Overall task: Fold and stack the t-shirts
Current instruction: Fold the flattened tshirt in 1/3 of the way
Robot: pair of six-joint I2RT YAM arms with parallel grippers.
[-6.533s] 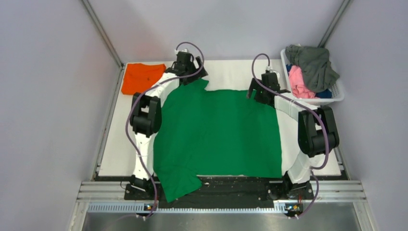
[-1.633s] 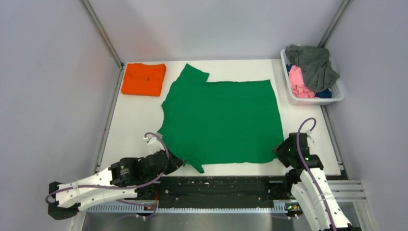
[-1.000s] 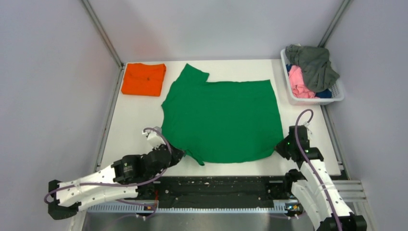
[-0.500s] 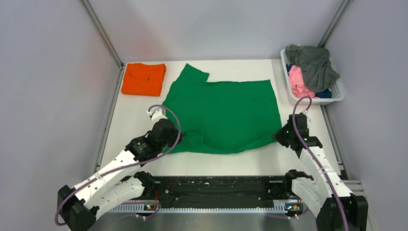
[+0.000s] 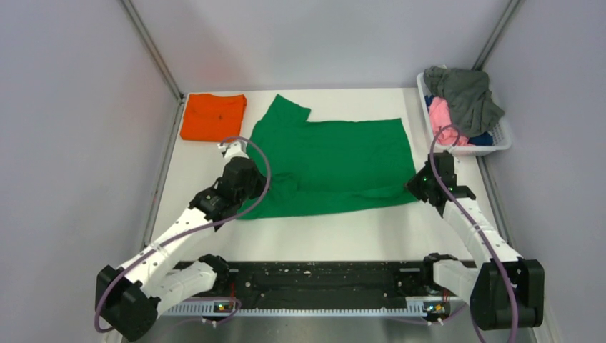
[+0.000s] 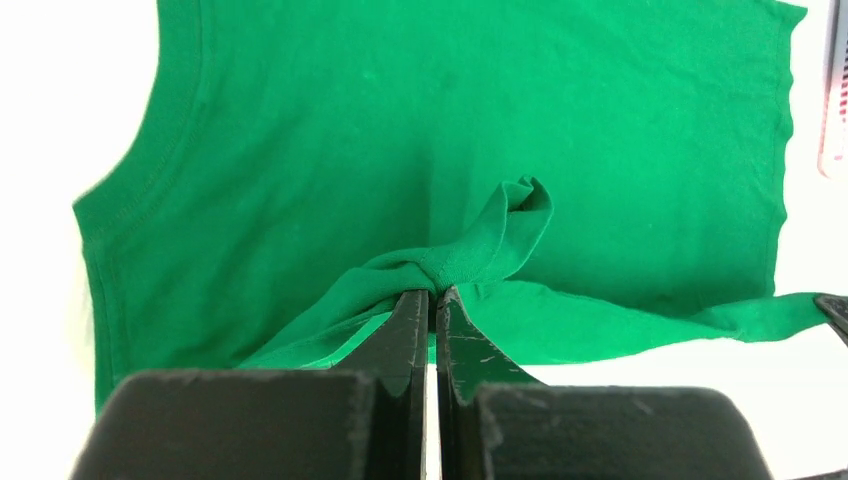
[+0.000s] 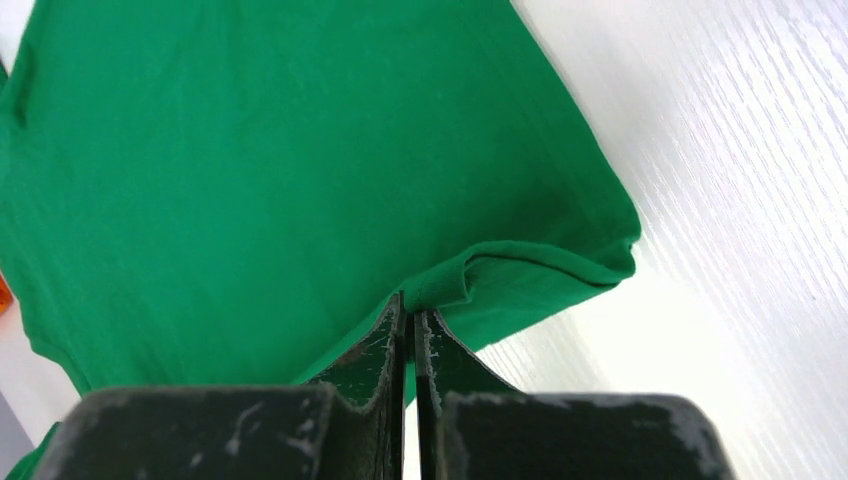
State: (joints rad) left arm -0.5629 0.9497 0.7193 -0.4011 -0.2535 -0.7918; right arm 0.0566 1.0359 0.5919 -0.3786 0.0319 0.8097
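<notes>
The left tool [image 6: 433, 295] and right tool [image 7: 408, 305] are clamping the green shirt [image 5: 336, 153], its first fold apparently underway; the orange shirt [image 5: 212, 116] is lying folded upper left; shirts [image 5: 464, 96] are waiting in the basket [image 5: 502, 143].

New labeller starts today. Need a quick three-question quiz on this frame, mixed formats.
1. True or false: the left hand and the right hand are both shut on the green t-shirt.
2. Fill in: the top garment in the white basket is ___ in colour.
3. Where is the folded orange t-shirt? A, in the basket. B, at the far left, beside the green one. C, under the green one.

Key: 1 true; 2 grey; 3 B.
</notes>
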